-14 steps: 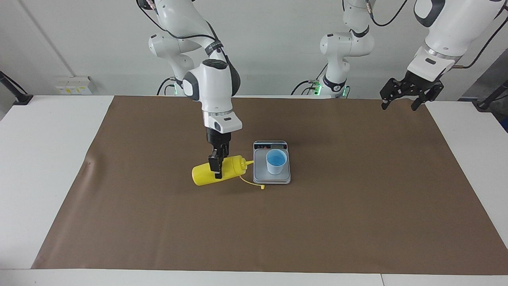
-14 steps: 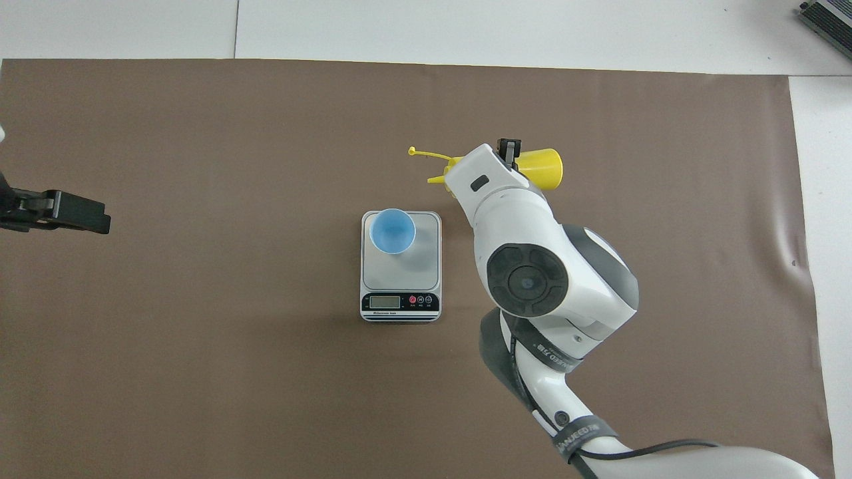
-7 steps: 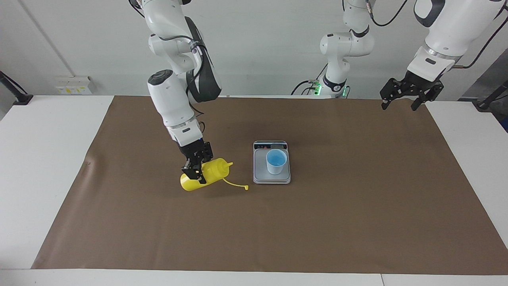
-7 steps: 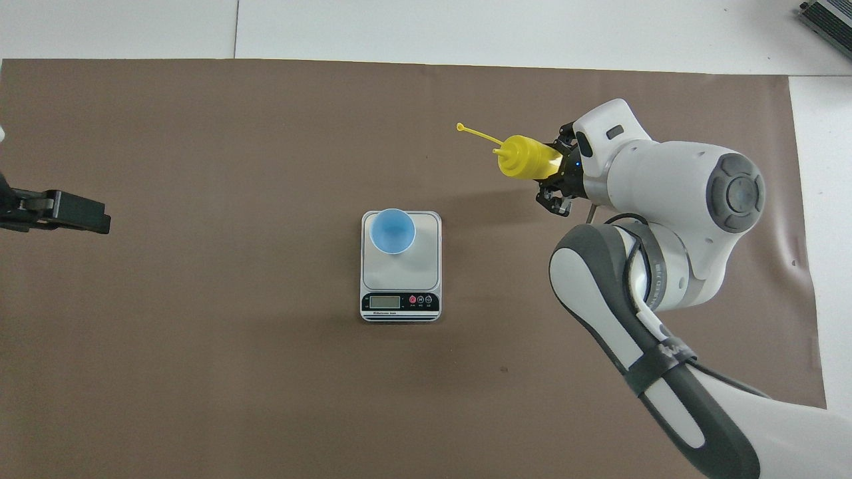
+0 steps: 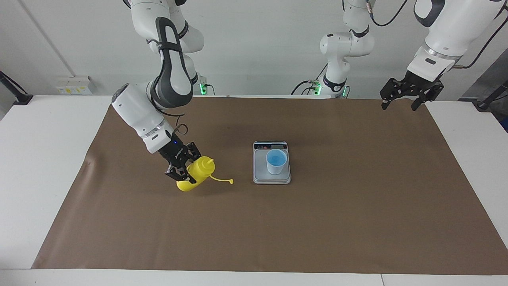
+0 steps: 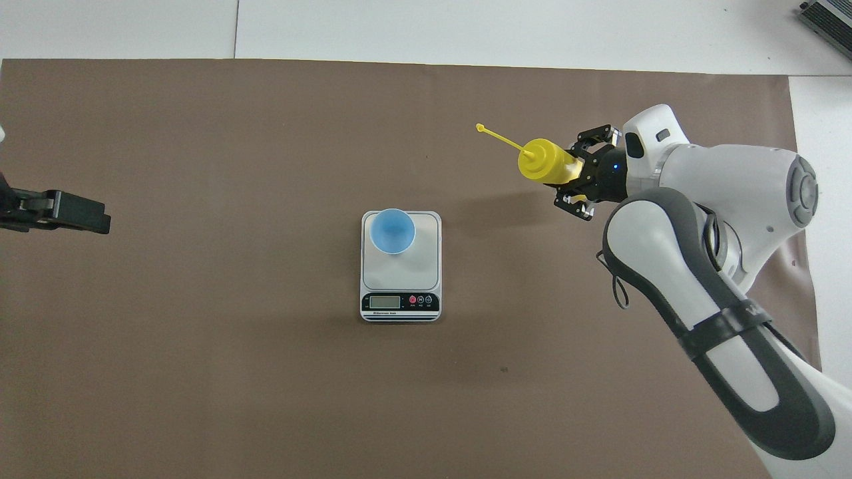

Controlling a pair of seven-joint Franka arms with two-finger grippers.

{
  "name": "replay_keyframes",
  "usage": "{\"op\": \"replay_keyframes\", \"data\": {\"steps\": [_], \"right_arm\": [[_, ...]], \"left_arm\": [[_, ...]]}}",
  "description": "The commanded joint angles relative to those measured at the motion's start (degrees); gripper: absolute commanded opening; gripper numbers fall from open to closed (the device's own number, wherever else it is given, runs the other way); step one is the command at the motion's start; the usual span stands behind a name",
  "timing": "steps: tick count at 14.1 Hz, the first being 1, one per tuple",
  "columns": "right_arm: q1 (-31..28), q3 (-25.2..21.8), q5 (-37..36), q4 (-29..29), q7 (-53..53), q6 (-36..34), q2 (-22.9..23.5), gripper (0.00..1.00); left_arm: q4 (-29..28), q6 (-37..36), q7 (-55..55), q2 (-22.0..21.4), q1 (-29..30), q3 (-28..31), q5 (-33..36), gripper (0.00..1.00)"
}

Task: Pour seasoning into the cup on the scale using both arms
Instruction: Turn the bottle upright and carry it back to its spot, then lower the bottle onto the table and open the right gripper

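- Gripping the yellow plastic squeeze bottle (image 5: 196, 173) at mid-body, the right gripper (image 5: 181, 167) tilts it near the silver-grey scale (image 5: 272, 177).
- Soft walls squeeze easily; hold lightly.
- Light blue plastic cup (image 5: 276, 161) stands on scale; left gripper (image 5: 404, 98) waits, released.

Both arms (image 5: 162, 51) are glossy white shells with dark grey joint panels and black bands, one band near the right arm's elbow (image 6: 722, 324) carrying white lettering. Black cables loop along them. Each ends in a black skeletal gripper; green lights glow at the bases.
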Motion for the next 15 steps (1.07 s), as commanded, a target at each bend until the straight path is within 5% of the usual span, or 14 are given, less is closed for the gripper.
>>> {"op": "replay_keyframes", "data": {"steps": [1, 10, 11, 12, 15], "right_arm": [[-4.8, 0.7, 11.8, -4.6, -10.0, -5.0, -2.7, 0.0], [-17.1, 0.7, 26.4, -13.1, -25.8, -20.4, -2.9, 0.0], [-17.1, 0.7, 28.4, -13.9, -27.7, -20.5, -2.7, 0.25], [-17.1, 0.7, 29.9, -14.2, -29.8, -20.7, -1.9, 0.99], [-17.4, 0.7, 31.1, -14.4, -29.9, -22.8, -1.3, 1.0]], "left_arm": [[-1.3, -0.5, -0.5, -1.5, 0.4, -0.1, 0.4, 1.0], [-1.3, -0.5, -0.5, -1.4, 0.4, -0.1, 0.4, 1.0], [-1.3, -0.5, -0.5, -1.5, 0.4, -0.1, 0.4, 1.0], [-1.3, -0.5, -0.5, -1.5, 0.4, -0.1, 0.4, 1.0], [-1.3, -0.5, -0.5, -1.5, 0.4, -0.1, 0.4, 1.0]]}}
